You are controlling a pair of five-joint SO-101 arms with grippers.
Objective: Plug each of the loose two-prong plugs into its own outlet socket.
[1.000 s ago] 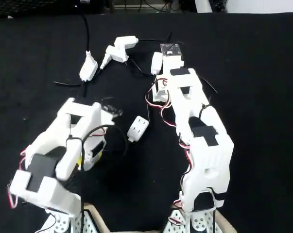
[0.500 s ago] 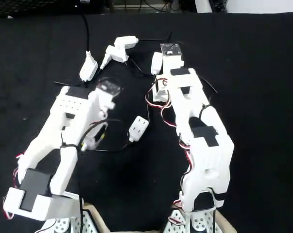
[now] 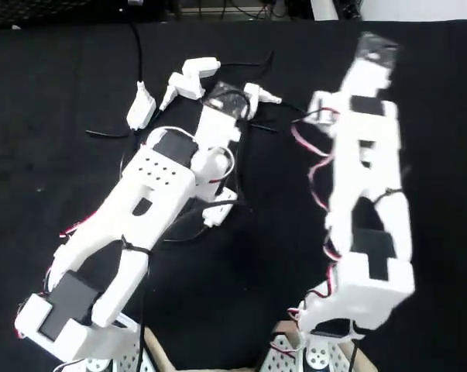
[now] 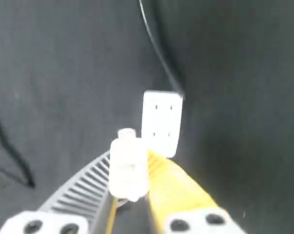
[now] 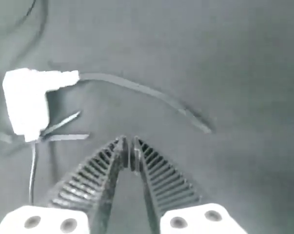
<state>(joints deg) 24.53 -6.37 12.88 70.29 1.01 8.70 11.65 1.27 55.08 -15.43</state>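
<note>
Stretched forward since a second ago, the left arm now lies far out among the cables, while the right arm has been swung aside. A plug is pinched in the left gripper, just beside the socket, and it is judged not yet seated. For a clean insertion, the prongs should be squared to the slots before any push is made. Farther off, the right gripper is pressed together on nothing.
</note>
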